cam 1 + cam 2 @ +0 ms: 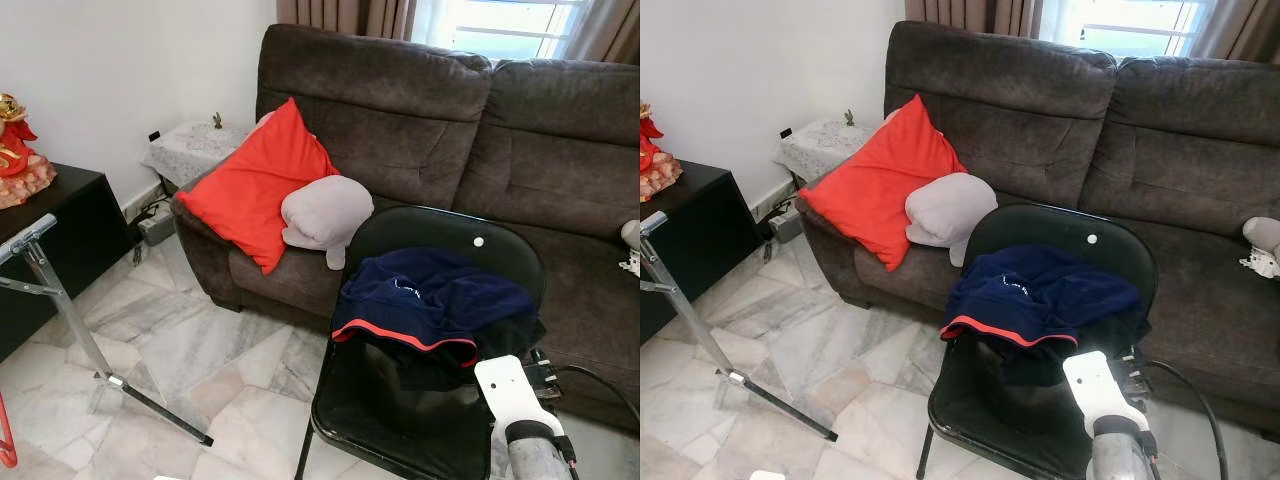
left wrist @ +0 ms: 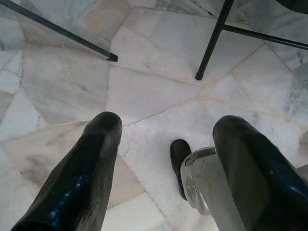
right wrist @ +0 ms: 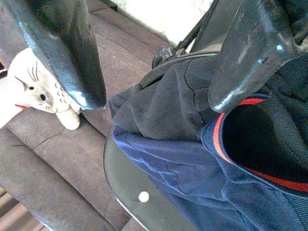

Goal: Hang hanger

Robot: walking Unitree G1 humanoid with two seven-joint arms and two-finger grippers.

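A navy garment with red trim [image 1: 430, 300] lies draped over the seat and back of a black folding chair [image 1: 455, 232]. My right arm [image 1: 518, 415] reaches up from the lower right to the chair's front. In the right wrist view my right gripper [image 3: 159, 98] is open, its two fingertips just above the garment's [image 3: 183, 159] folds and nothing between them. My left gripper [image 2: 168, 125] hangs open over the marble floor [image 2: 149, 86], empty. I cannot make out a hanger in the garment.
A silver rack frame [image 1: 60, 300] with a black foot bar stands at the left, a red curved piece [image 1: 6, 440] beside it. Behind the chair is a brown sofa [image 1: 400, 120] with a red cushion [image 1: 255, 190] and grey pillow [image 1: 325, 212]. A black cabinet [image 1: 50, 230] stands far left.
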